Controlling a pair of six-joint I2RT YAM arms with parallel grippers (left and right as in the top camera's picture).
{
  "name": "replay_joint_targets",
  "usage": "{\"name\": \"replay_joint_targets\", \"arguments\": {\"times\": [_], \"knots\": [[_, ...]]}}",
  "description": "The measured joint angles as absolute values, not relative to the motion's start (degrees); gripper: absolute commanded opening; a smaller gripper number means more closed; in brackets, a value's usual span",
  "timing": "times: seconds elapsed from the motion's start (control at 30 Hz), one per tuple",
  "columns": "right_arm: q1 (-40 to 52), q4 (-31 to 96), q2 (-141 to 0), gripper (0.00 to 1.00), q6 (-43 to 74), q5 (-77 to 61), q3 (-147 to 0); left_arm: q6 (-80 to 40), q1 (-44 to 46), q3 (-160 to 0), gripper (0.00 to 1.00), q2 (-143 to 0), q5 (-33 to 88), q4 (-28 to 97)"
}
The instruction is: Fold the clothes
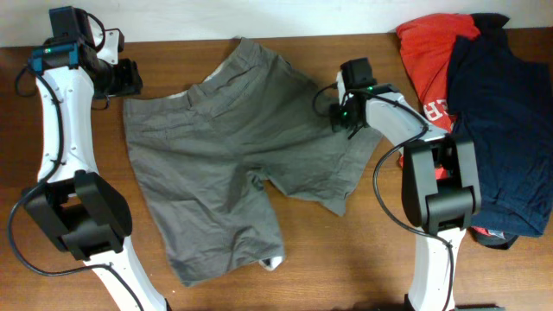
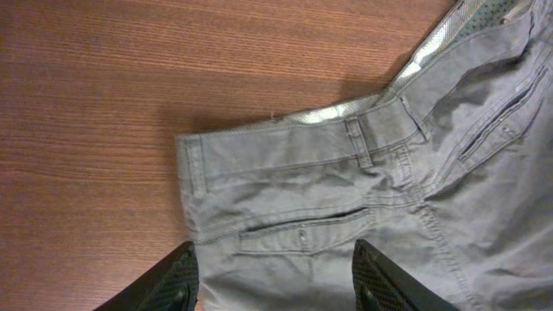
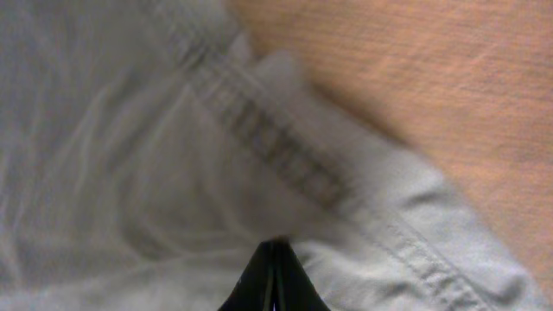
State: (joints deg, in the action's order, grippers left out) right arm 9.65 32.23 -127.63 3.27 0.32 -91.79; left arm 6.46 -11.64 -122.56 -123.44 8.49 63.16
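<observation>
The grey-khaki shorts (image 1: 225, 155) lie spread out and wrinkled on the wooden table (image 1: 337, 259), waistband to the far left and legs toward the near right. My left gripper (image 1: 128, 79) hovers open just beyond the waistband's left corner. In the left wrist view the gripper (image 2: 281, 289) has its jaws apart over the back pocket of the shorts (image 2: 346, 199), with nothing between them. At the right leg's edge, my right gripper (image 1: 350, 121) is low on the cloth. Its view is blurred. There the gripper (image 3: 272, 252) is shut, tips pinching the shorts (image 3: 130, 155) near a stitched hem.
A red printed T-shirt (image 1: 428, 43) and a dark navy garment (image 1: 501, 130) are piled at the right end of the table, beside the right arm. Bare wood (image 2: 104, 104) shows left of the waistband and beyond the hem (image 3: 432, 86).
</observation>
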Motion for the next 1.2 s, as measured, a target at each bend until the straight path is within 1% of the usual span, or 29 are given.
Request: {"name": "replay_joint_targets", "arguments": {"times": [0.3,0.37,0.43,0.47,0.5,0.53,0.57,0.6,0.63,0.7,0.83,1.0,1.07,1.2], "knots": [[2.46,15.97,-131.59,0.04,3.16,1.3,-92.29,6.46,-11.62,-122.56,0.57,-123.44,7.88,62.26],[0.73,15.11,-132.46,0.04,3.01,1.28,-93.3,6.46,-11.46,-122.56,0.58,-123.44,7.86,61.89],[-0.64,16.51,-133.27,0.05,2.46,1.21,-95.18,6.52,-11.2,-122.56,0.62,-123.44,7.84,61.28],[-1.02,18.09,-133.6,0.11,2.2,1.26,-96.29,6.7,-10.96,-122.56,0.63,-123.44,7.84,61.06],[-1.43,22.44,-134.3,0.35,1.5,1.28,-99.15,6.79,-10.68,-122.56,0.64,-123.44,7.84,60.75],[-1.61,25.65,-134.72,0.53,1.28,1.26,-100.9,7.2,-10.31,-122.56,0.65,-123.44,7.86,60.47],[-1.74,31.18,-135.44,0.99,0.4,1.3,-104.31,7.79,-9.91,-122.56,0.66,-123.44,7.88,60.18],[-1.83,34.98,-136.18,0.99,-0.1,1.04,-106.78,8.27,-9.54,-122.56,0.68,-123.44,7.84,59.94],[-1.85,42.19,-137.43,0.99,-0.69,0.64,-111.07,9.23,-8.99,-122.56,0.69,-123.44,7.84,59.72],[-1.85,53.08,-139.59,0.99,-1.39,-0.58,-118.98,12.29,-8.01,-122.56,0.7,-123.44,7.9,58.85],[-1.26,68.69,-140.99,0.99,-2.09,-2.96,-136.29,22.09,-4.86,-122.56,0.7,-123.44,8.14,57.34],[1.74,82.5,-139.63,0.99,-2.22,-4.6,-156.44,30.96,-0.21,-122.58,0.7,-124.4,8.56,54.13],[3.4,86.39,-139.41,0.99,-2.22,-4.62,-160.81,32.51,0.54,-122.65,0.7,-126.21,8.71,54.15],[6.2,88.73,-139.35,0.99,-2.26,-4.71,-164.29,33.85,0.49,-122.63,0.7,-131.87,8.73,55.44]]}}
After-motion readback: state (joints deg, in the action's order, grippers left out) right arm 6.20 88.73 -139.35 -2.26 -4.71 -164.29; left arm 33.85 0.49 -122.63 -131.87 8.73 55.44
